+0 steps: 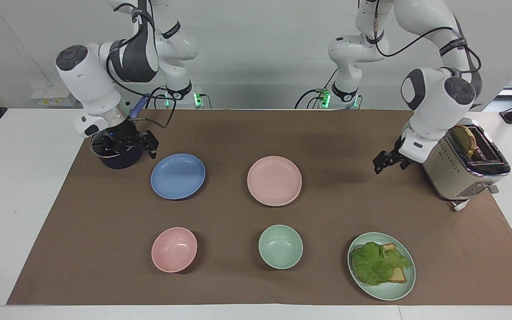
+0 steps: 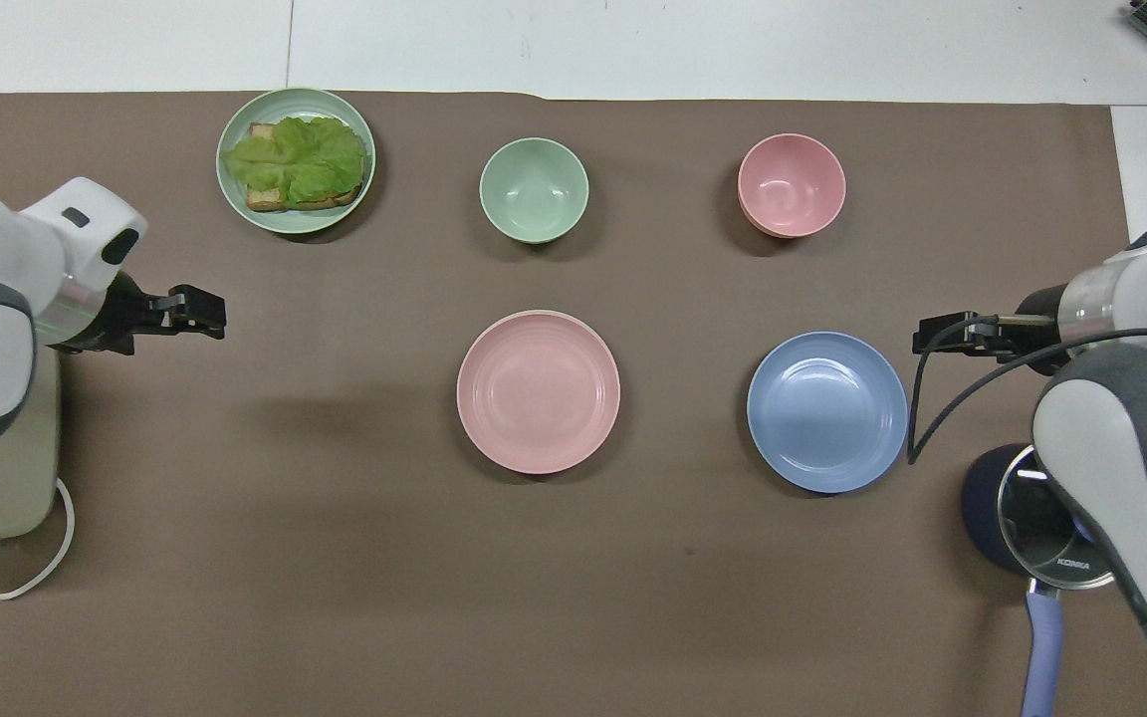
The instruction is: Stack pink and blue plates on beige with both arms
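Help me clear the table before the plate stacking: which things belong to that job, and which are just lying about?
Job: pink plate; beige plate under it, only a rim showing; blue plate; left gripper beside the toaster; right gripper over the pot.
Lying about: pink bowl, green bowl, green plate with toast and lettuce, toaster, pot.

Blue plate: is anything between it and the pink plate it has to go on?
Nothing visible. Only bare brown mat lies between the blue plate and the pink plate; the bowls sit farther from the robots.
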Motion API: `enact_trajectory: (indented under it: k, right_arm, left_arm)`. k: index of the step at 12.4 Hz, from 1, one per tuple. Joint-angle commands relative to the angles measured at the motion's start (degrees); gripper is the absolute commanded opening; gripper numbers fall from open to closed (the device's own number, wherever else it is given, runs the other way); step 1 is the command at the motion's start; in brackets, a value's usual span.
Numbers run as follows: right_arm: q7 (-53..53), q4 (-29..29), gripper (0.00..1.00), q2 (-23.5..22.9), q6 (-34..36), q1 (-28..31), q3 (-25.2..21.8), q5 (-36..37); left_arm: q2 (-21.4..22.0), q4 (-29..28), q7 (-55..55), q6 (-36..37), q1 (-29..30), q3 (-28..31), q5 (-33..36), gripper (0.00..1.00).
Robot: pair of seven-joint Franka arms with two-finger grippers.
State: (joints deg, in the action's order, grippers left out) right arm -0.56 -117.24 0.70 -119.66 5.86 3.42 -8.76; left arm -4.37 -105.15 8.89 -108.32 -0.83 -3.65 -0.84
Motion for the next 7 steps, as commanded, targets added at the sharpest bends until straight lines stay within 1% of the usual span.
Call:
enact_trajectory:
  k: [1,2,3,4,7]
  right_arm:
    - [-3.6,-7.5,0.91,-0.6,-8.0,1.3,0.5,-3.6]
    - [-4.1,-8.3,0.82,-2.4,-9.7,1.5,0.5,-4.8]
    - [-5.4,-9.6,0.81,-4.4,-13.2,1.6,0.5,-5.8]
    - [-6.9,-11.6,0.81,-5.3,-16.0,1.8,0.5,-6.8]
    - [-9.7,-12.9,0.78,-6.2,-16.7,3.3,0.5,-8.5]
  left_arm:
    - [0.2,10.2,-5.3,10.2,0.3,-0.6,2.0,1.0]
    - [0.2,12.4,-5.5,12.1,0.2,-0.6,1.9,1.0]
    - [0.3,13.4,-5.5,12.8,0.2,-0.6,1.6,1.0]
    - [0.6,13.3,-5.0,12.8,0.1,-0.6,1.5,1.0]
    - [0.7,13.1,-5.1,12.3,0.3,-0.6,1.5,1.0]
